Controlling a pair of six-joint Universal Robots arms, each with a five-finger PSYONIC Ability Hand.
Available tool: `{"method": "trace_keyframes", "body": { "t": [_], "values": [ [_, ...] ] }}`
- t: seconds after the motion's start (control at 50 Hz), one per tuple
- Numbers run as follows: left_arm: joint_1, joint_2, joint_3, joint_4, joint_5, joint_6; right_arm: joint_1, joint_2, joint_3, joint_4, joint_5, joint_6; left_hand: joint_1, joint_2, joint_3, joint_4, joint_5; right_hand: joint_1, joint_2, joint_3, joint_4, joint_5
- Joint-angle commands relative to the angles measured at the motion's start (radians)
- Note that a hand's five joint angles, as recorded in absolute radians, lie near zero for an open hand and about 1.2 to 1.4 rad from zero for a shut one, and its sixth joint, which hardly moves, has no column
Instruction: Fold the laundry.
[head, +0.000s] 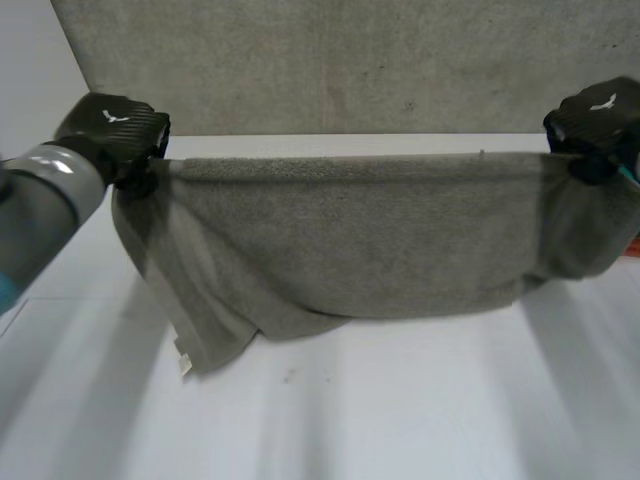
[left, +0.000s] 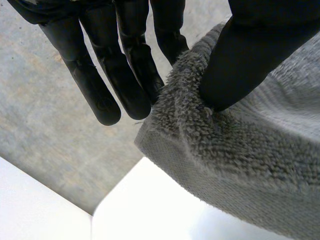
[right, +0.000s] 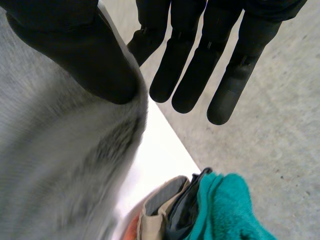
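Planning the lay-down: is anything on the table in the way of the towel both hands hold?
Nothing visible: the table before the towel is bare; a teal cloth lies aside, beyond the right hand.

Clothes pile (right: 220, 212) cropped, right robot hand (head: 598, 125) cropped

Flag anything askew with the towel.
The towel, pinched at its top corners by the left hand and right hand, hangs unevenly: the left hand's side droops lower, onto the table.

grey towel (head: 350, 240), black left hand (head: 112, 125), black right hand (head: 598, 118), white table (head: 400, 400), teal cloth (right: 225, 205)
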Motion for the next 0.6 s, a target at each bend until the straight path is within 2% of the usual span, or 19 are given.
{"method": "trace_keyframes", "body": {
  "t": [0.02,0.06,0.08,0.1,0.16,0.18,0.24,0.32,0.4,0.54,0.6],
  "values": [
    [-0.002,-0.215,0.268,0.313,0.005,0.043,0.075,0.154,-0.16,-0.279,0.056,0.089,0.231,0.2,0.204,0.196,0.244,0.252,0.221,0.209,0.199,0.208],
    [0.0,-0.226,0.317,0.405,0.01,0.046,0.075,0.157,-0.189,-0.437,0.073,0.161,0.231,0.2,0.204,0.196,0.244,0.252,0.221,0.209,0.199,0.208],
    [0.006,-0.227,0.34,0.463,0.011,0.041,0.074,0.154,-0.204,-0.594,0.103,0.222,0.231,0.2,0.204,0.196,0.244,0.252,0.221,0.209,0.199,0.208],
    [0.013,-0.226,0.369,0.581,0.011,0.032,0.074,0.152,-0.208,-0.661,0.122,0.249,0.231,0.2,0.204,0.196,0.244,0.252,0.221,0.209,0.199,0.208],
    [0.018,-0.223,0.385,0.741,0.005,0.009,0.078,0.143,-0.221,-0.921,0.205,0.324,0.231,0.2,0.204,0.196,0.244,0.252,0.221,0.209,0.199,0.208],
    [0.018,-0.221,0.391,0.819,0.001,-0.008,0.08,0.14,-0.221,-0.936,0.214,0.329,0.231,0.2,0.204,0.196,0.244,0.252,0.221,0.209,0.199,0.208],
    [0.01,-0.221,0.384,0.841,-0.001,-0.02,0.083,0.143,-0.244,-0.953,0.217,0.333,0.231,0.2,0.204,0.196,0.244,0.252,0.221,0.209,0.199,0.208],
    [0.013,-0.218,0.344,0.758,-0.002,-0.034,0.087,0.152,-0.237,-0.926,0.193,0.335,0.231,0.2,0.204,0.196,0.244,0.252,0.221,0.209,0.199,0.208],
    [0.016,-0.194,0.214,0.685,0.002,-0.055,0.086,0.159,-0.175,-0.9,0.153,0.339,0.231,0.2,0.204,0.196,0.244,0.252,0.221,0.209,0.199,0.208],
    [0.016,-0.194,0.011,0.672,0.008,-0.054,0.083,0.201,-0.016,-0.826,0.053,0.336,0.231,0.2,0.204,0.196,0.244,0.252,0.221,0.209,0.199,0.208],
    [0.019,-0.2,-0.093,0.669,0.01,-0.049,0.084,0.234,0.039,-0.789,0.039,0.327,0.231,0.2,0.204,0.196,0.244,0.252,0.221,0.209,0.199,0.208]
  ]
}}
